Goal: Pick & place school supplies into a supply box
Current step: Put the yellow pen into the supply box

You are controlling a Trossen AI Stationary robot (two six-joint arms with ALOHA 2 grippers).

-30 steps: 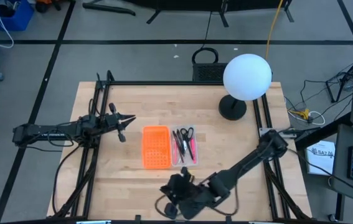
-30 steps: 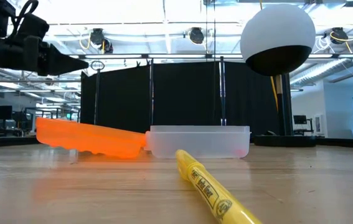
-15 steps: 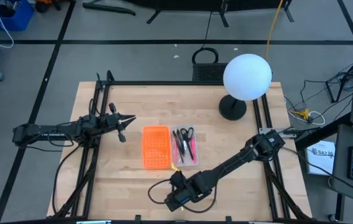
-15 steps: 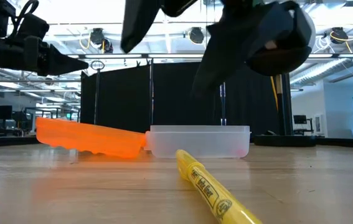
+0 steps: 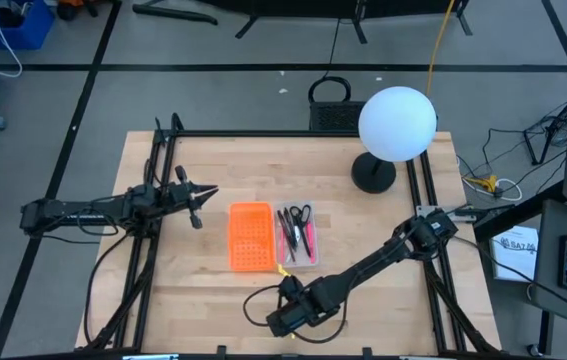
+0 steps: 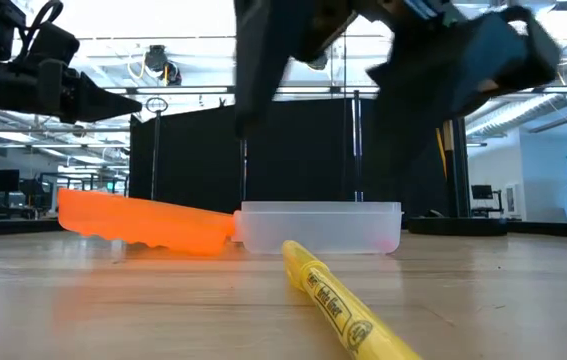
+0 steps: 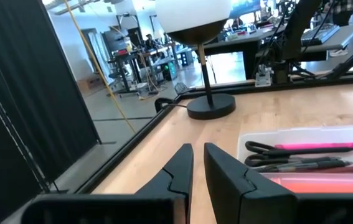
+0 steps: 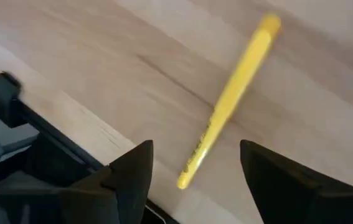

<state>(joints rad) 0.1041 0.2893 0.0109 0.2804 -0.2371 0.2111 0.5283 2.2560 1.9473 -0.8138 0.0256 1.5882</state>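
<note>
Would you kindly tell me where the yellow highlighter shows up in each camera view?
High view: yellow highlighter, only a sliver past the supply box's near corner, by the right arm.
Low view: foreground, lying on the table before the box.
Left wrist view: not visible.
Right wrist view: centre, diagonal on the wood.
Shared landmark: the supply box.

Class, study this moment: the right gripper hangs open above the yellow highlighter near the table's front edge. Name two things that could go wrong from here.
1. The yellow highlighter lies slanted across the open right gripper; closing unaligned could pinch one end or roll it toward the table edge.
2. The supply box already holds scissors and pens, and the orange tray sits alongside, so the drop could miss.
</note>
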